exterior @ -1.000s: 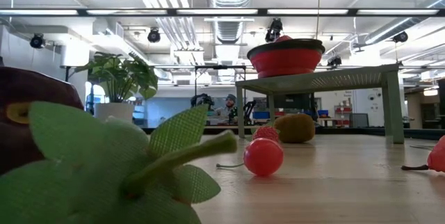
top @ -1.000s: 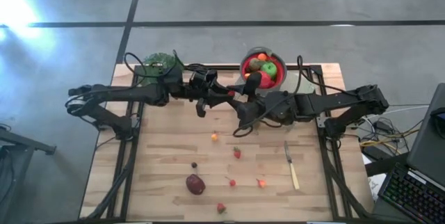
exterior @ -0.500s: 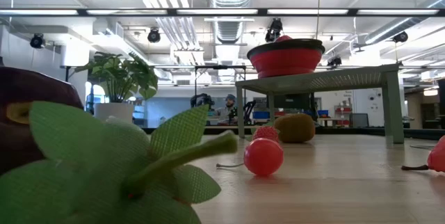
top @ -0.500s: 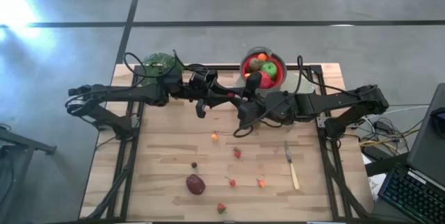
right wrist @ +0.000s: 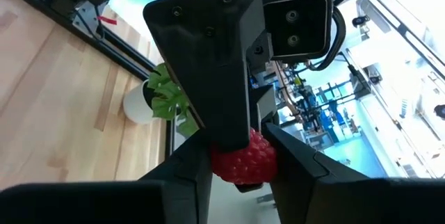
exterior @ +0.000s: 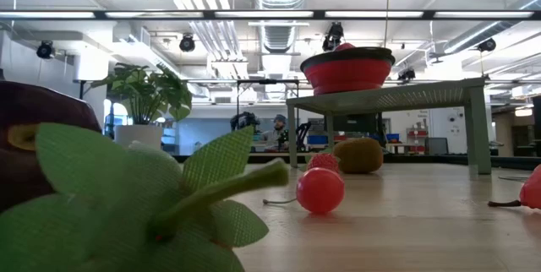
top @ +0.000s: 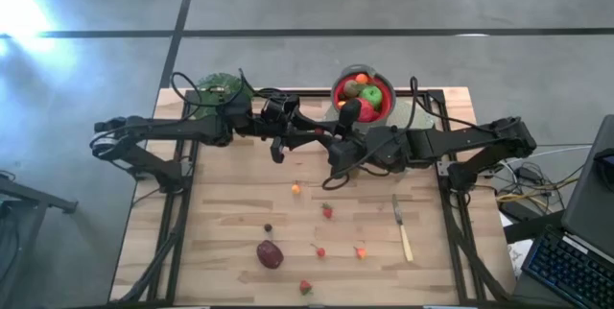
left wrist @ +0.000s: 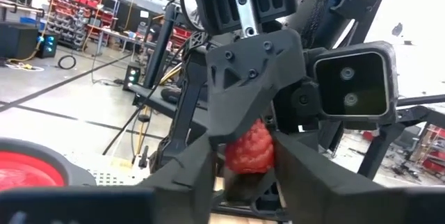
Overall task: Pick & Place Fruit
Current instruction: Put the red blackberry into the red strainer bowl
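A red bumpy raspberry (left wrist: 249,149) hangs in the air over the far middle of the table, where my two grippers meet tip to tip. My left gripper (top: 317,132) comes from the table's left and my right gripper (top: 333,139) from its right, both shut on this one raspberry (right wrist: 243,158). On the table lie more fruit: a maroon plum (top: 270,253), a small orange one (top: 295,189), and strawberries (top: 327,211) (top: 360,251). A kiwi (exterior: 358,155) lies farther back. My left gripper has the raspberry's two sides (left wrist: 231,160) between its fingers (left wrist: 198,172), reaching in level from the table's left. The raspberry is lifted clear of the table. My right gripper pinches the same raspberry on its other two sides (right wrist: 217,165) between its fingers (right wrist: 191,172). It comes level from the table's right, its hold crossing that of the left gripper. The raspberry hangs clear, well above the table.
A red bowl (top: 338,86) holding fruit stands on a raised metal stand (exterior: 389,96) at the far edge. A potted plant (top: 221,88) is at the far left. A pale-handled knife (top: 403,230) lies at the right.
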`<state>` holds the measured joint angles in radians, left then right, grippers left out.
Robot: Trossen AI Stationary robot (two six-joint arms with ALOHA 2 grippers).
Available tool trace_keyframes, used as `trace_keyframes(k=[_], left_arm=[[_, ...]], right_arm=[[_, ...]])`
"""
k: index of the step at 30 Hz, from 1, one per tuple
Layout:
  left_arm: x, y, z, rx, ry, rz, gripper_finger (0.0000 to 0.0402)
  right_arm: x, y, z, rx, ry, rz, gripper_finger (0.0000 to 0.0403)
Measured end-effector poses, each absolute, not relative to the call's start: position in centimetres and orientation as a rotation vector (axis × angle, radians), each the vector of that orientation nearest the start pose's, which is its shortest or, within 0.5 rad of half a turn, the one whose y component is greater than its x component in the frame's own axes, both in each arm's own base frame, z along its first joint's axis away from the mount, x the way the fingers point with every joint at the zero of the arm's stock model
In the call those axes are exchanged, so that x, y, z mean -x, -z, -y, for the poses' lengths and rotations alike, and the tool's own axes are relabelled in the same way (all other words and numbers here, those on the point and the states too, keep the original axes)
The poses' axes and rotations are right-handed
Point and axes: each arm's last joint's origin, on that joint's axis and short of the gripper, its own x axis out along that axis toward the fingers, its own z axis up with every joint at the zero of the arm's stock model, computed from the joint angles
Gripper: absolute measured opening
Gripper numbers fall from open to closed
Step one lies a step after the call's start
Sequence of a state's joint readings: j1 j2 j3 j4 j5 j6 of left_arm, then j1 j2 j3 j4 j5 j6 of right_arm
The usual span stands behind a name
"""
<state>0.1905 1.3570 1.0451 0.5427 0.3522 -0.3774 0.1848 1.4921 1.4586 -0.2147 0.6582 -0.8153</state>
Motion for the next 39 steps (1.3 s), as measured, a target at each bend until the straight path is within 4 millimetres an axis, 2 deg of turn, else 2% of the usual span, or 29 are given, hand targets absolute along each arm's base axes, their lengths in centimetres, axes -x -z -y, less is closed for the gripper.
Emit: trace_keyframes(k=[5, 8, 12, 20, 28, 35, 39], left_arm=[[-30.4, -36.5, -4.8, 0.296, 0.198, 0.188, 0.0228], [-30.1, -36.7, -4.7, 0.199, 0.240, 0.185, 0.0275], [-29.5, -37.2, -4.6, 0.130, 0.231, 0.194, 0.0306], [-27.3, -39.1, -4.8, 0.089, 0.216, 0.250, 0.0309], [-26.1, -40.1, -4.5, 0.075, 0.216, 0.290, 0.0310], [-26.0, -40.1, -4.5, 0.075, 0.214, 0.293, 0.0311], [-26.0, -40.1, -4.5, 0.077, 0.213, 0.287, 0.0310]], right_arm=[[-33.1, -39.6, -4.3, 0.886, 0.371, -0.420, 0.0116], [-33.0, -39.5, -4.0, 0.885, 0.425, -0.448, 0.0116], [-33.1, -39.5, -3.0, 0.852, 0.474, -0.461, 0.0102], [-32.9, -38.7, 1.8, 0.757, 0.607, -0.581, 0.0113], [-31.6, -36.9, 7.0, 0.536, 0.529, -0.724, 0.0103], [-30.4, -36.1, 10.4, 0.324, 0.431, -0.752, 0.0113], [-29.8, -36.0, 12.0, 0.280, 0.452, -0.759, 0.0109]])
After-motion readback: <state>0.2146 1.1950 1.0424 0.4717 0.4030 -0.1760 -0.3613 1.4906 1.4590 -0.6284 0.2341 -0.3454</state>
